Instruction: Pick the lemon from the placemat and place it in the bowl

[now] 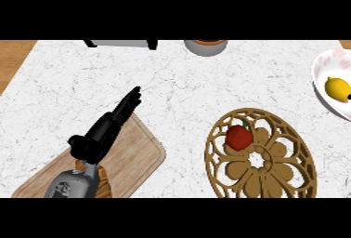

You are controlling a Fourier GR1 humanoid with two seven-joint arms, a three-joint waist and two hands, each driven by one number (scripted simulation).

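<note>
White speckled marble counter (178,88) fills the view, with brown strips of wood at its far-left and far-right upper corners. The black left hand (103,132) lies over it with fingers stretched out straight, holding nothing, pointing up and to the right. Beyond its fingertips there is a broad stretch of bare marble, open all the way across.

Under the hand's wrist sits a pale wooden cutting board with rounded corners (133,160), cut off at the lower edge. Well off to the hand's right is the round tan openwork placemat with a flower-pattern centre (260,158), its bottom also clipped. On its upper-left part rests a small red fruit, possibly an apple or pepper (239,137) — hard to make out.

Far right and above the hand's level, the white bowl with pink flecks (326,86) runs off the right edge, only part showing. The yellow lemon (336,88) lies inside it, a dark speck at its right side unclear.

Along the top edge, up from the hand: a grey cylinder with a brown top (205,47) and a white object with black legs (120,43), both cropped.
</note>
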